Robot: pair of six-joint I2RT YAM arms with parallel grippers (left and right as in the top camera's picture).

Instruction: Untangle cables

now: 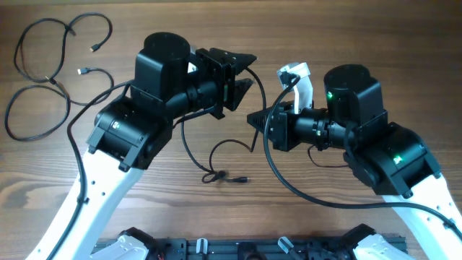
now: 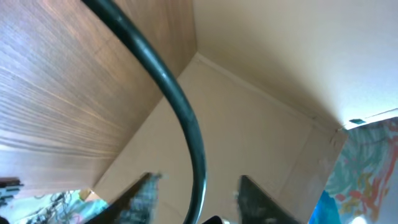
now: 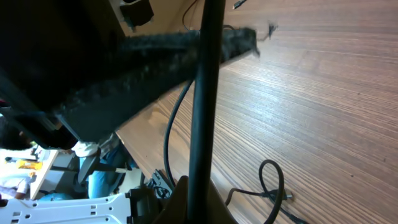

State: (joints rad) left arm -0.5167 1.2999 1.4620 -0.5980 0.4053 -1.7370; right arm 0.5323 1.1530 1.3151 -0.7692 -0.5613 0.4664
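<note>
A thin black cable (image 1: 261, 92) runs from my left gripper (image 1: 244, 72) down past my right gripper (image 1: 253, 119) to a loop and a small knot (image 1: 213, 175) with a plug end (image 1: 245, 179) on the wooden table. In the left wrist view the cable (image 2: 180, 106) passes between the left gripper's (image 2: 198, 178) spread fingers, which are open. In the right wrist view my right gripper (image 3: 198, 186) is shut on the cable (image 3: 202, 93). The knot (image 3: 273, 186) lies below it on the table. More cables (image 1: 43, 79) lie in loose loops at the far left.
A thicker black arm wire (image 1: 289, 180) curves from the right arm across the table's front. Another (image 1: 72, 133) hangs beside the left arm. The two grippers face each other closely over the table's middle (image 1: 325, 29). A black rail (image 1: 253, 249) runs along the front edge.
</note>
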